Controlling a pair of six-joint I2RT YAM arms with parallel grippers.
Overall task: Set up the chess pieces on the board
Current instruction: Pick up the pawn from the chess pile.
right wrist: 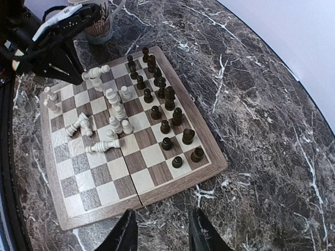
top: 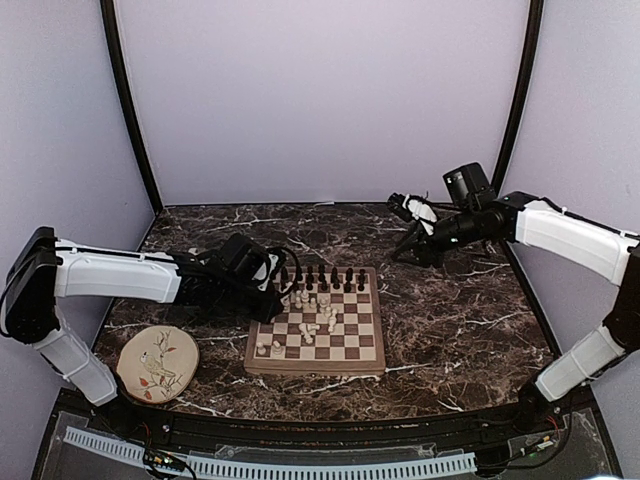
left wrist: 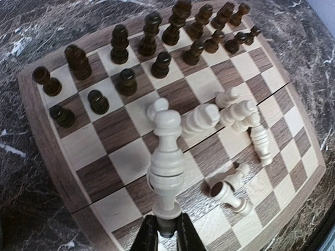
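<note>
The wooden chessboard (top: 350, 352) lies at the table's middle. Dark pieces (left wrist: 152, 49) stand in two rows along its far edge. Cream pieces (left wrist: 235, 112) lie tumbled in a heap on its middle, several on their sides; two (top: 268, 349) stand at the near left corner. My left gripper (left wrist: 166, 235) is shut on the base of a tall cream piece (left wrist: 166, 157), held above the board's left part; it also shows in the top view (top: 270, 290). My right gripper (right wrist: 159, 232) is open and empty, raised over the marble at the board's far right (top: 412, 245).
A round beige bird-patterned plate (top: 158, 363) lies at the near left of the board. A mug (right wrist: 99, 26) stands behind the left arm. The table is dark marble (top: 460, 330), with lilac walls around.
</note>
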